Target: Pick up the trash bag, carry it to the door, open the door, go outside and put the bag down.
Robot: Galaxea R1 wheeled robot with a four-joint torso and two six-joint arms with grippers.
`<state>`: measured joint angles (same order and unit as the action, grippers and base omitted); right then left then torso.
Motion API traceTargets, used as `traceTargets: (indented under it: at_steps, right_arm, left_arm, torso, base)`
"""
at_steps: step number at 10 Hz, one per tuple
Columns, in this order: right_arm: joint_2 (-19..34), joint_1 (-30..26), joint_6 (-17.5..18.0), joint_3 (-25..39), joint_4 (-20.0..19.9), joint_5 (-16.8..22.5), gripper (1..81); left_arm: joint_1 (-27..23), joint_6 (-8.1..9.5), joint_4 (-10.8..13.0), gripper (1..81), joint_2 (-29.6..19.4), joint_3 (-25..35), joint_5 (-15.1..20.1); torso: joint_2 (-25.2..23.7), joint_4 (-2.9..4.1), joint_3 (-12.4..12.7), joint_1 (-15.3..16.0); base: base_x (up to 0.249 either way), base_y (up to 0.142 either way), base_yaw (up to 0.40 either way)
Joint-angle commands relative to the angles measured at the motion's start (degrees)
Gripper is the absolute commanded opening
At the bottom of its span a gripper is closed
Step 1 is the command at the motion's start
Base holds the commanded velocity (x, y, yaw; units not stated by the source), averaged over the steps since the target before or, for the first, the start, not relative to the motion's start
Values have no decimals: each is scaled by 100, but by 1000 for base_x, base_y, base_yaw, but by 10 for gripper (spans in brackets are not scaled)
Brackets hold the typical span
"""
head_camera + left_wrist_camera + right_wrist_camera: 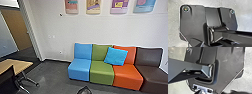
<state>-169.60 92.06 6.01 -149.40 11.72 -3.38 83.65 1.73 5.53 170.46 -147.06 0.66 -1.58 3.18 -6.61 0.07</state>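
Observation:
A brown wooden door (pixel 16 27) stands beyond the doorway at the left of the head view, past a pale frame. A small dark pointed shape (pixel 85 90) rises at the bottom edge of that view, at the middle; I cannot tell whether it is the trash bag or part of the robot. Both wrist views look down past the robot's dark plate to grey floor. How my two grippers stand cannot be made out.
Coloured seats (pixel 102 72) with a blue cushion (pixel 116 56) line the white wall (pixel 55 27) ahead and to the right. At the left, a wooden table (pixel 17 64) and a dark chair (pixel 7 80) stand on dark grey floor (pixel 53 77).

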Motion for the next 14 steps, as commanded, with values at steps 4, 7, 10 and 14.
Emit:
traceTargets:
  at_steps: [4, 7, 10, 14]
  right_arm:
    - [11, -166, 49, 61, 6, 303, 811]
    - [3, -157, 49, 52, 24, 303, 811]
    - [-24, -157, 41, 43, 59, 311, 811]
    - [-24, -192, 41, 34, 50, 311, 811]
  left_arm:
    - [-257, 3, -26, 811, -29, 19, 330]
    - [-257, 3, -35, 811, 15, -104, 330]
    - [-257, 3, 0, 811, 50, -104, 330]
    - [-257, 11, 18, 811, 50, -104, 330]
  torso:
    - [0, 0, 0, 0]
    - [0, 0, 0, 0]
    - [-2, 0, 0, 0]
    - [0, 0, 0, 0]
  base:
    - [98, 0, 0]
    - [98, 0, 0]
    - [98, 0, 0]
    - [98, 0, 0]
